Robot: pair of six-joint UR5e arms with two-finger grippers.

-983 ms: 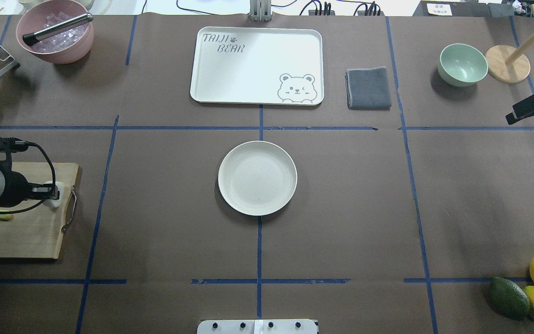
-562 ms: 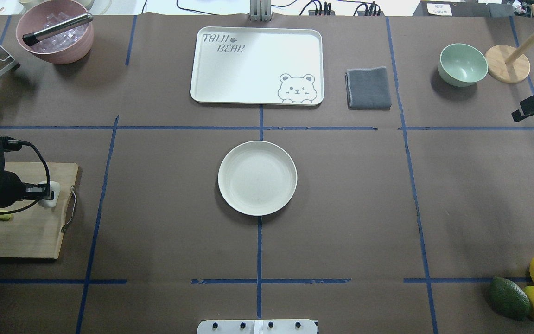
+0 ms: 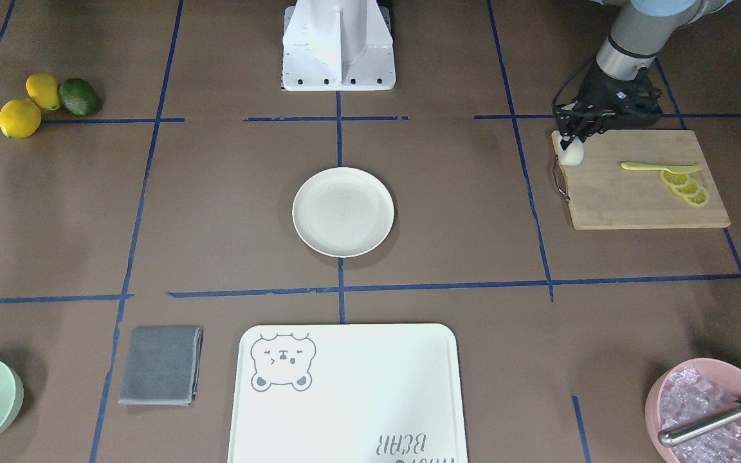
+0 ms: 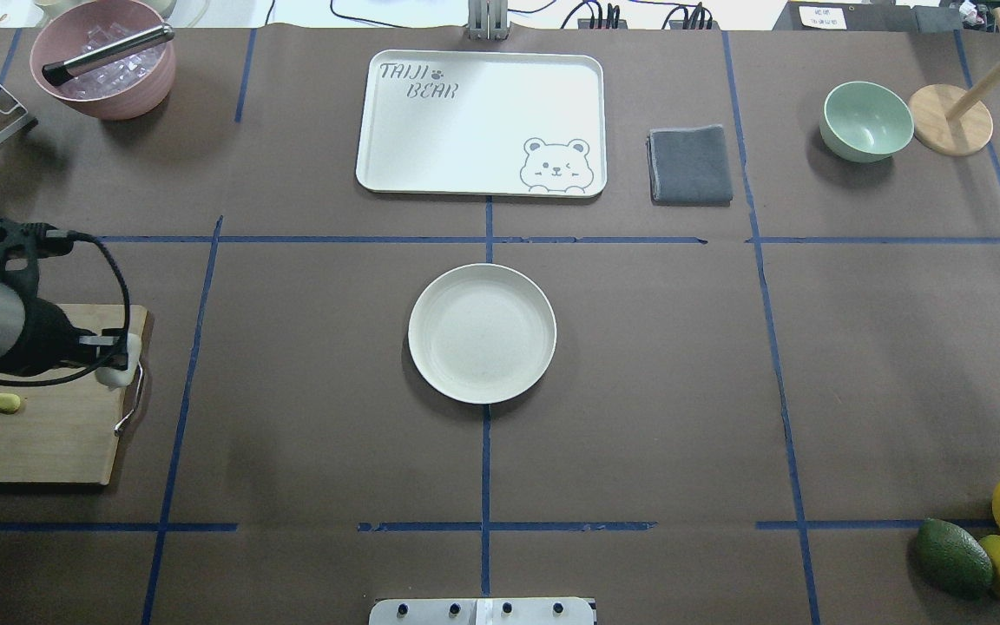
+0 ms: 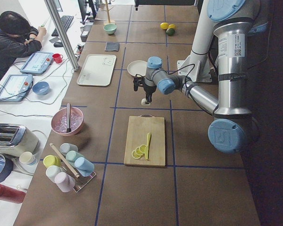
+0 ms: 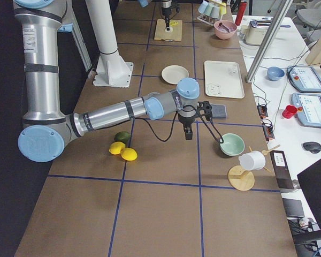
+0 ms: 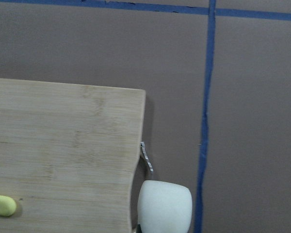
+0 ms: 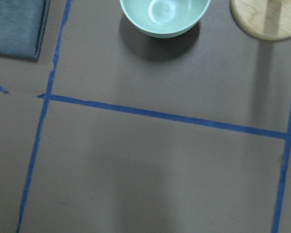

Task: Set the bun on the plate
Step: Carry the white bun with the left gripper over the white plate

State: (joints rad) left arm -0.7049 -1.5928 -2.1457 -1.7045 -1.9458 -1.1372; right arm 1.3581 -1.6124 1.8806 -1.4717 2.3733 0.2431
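L tool (image 3: 567, 137) grips bun (image 3: 571, 154); wrist cam shows bun just beside board (image 7: 63, 145) edge.

Bear-print tray (image 4: 483, 121), grey cloth (image 4: 691, 165), mint-green bowl (image 4: 866, 120), pink ice bowl (image 4: 127, 102), cutting board (image 3: 628, 199), lemon slices (image 3: 686, 188), lemons (image 3: 19, 118), avocado (image 3: 79, 96)

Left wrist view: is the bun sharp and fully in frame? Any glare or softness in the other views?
Left wrist view: bun fairly sharp and evenly lit, but cut off by the bottom edge. Overhead and front-facing views: bear-print tray washed out bright, with little surface detail. Right wrist view: slightly soft, with a broad faint shadow on the table.
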